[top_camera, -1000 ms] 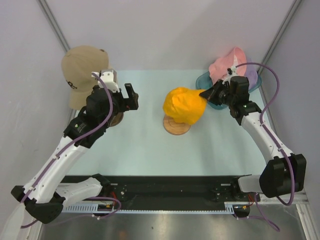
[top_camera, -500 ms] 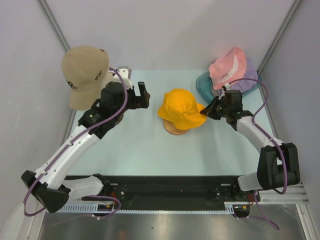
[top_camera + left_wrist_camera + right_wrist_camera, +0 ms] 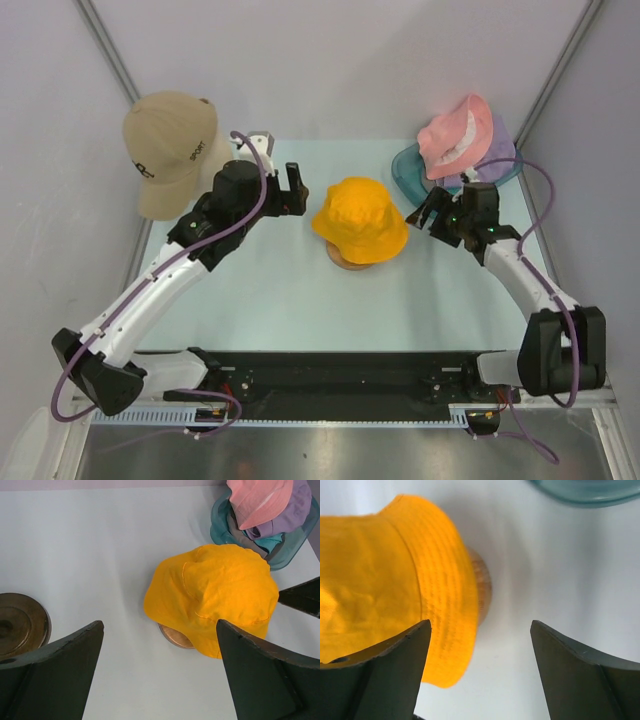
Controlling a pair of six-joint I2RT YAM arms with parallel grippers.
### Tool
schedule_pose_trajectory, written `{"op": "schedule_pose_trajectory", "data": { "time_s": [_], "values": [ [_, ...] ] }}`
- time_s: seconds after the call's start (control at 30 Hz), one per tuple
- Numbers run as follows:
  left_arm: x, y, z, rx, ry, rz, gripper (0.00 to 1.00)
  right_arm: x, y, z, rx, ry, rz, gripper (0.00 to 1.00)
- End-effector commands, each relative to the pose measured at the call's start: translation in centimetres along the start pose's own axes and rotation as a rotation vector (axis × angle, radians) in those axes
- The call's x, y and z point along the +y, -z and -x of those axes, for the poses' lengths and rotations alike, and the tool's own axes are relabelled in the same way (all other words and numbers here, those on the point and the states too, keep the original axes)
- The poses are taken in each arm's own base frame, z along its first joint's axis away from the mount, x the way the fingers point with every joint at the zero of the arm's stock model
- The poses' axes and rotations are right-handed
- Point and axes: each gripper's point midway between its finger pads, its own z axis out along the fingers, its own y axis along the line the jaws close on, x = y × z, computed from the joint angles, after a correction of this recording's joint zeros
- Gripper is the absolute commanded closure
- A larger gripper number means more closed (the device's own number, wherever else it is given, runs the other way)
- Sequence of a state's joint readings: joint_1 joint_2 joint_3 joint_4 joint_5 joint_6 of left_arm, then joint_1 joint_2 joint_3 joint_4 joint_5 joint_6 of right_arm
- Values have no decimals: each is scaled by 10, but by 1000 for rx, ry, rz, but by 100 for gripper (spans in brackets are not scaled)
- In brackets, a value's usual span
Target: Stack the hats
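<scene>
Yellow-orange cloth hat (image 3: 360,218) sits on a wooden stand (image 3: 350,262) mid-table, between your left gripper (image 3: 294,192) and right gripper (image 3: 422,209), both spread wide, holding nothing. Likely light and limp; pinch the brim. Beyond, pink hat (image 3: 455,130) tops the tub (image 3: 403,165) pile.

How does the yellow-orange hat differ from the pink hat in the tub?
Colour: the yellow-orange hat is bright, the pink hat pale. Place: the yellow-orange hat sits alone over a round wooden base mid-table; the pink hat lies on a lilac hat in the clear teal tub at the far right. Pose: the yellow-orange hat is crown up, the pink hat tilted. Both are soft cloth.
</scene>
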State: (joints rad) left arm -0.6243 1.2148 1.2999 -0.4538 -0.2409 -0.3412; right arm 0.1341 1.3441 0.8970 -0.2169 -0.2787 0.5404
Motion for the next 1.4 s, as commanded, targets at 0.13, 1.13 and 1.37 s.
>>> {"op": "schedule_pose_trajectory", "data": {
  "time_s": [0.13,1.13,1.37],
  "values": [
    [2,24,31,-102,26,9,0,-24,90,76,-329,88,-177,14],
    [-3,-73,34,-18,-42,7,0,-72,-106,284,-409,-30,-107,30],
    [20,-90,41,-4,-12,68,0,-74,-143,313,-420,-45,-112,32]
  ]
}}
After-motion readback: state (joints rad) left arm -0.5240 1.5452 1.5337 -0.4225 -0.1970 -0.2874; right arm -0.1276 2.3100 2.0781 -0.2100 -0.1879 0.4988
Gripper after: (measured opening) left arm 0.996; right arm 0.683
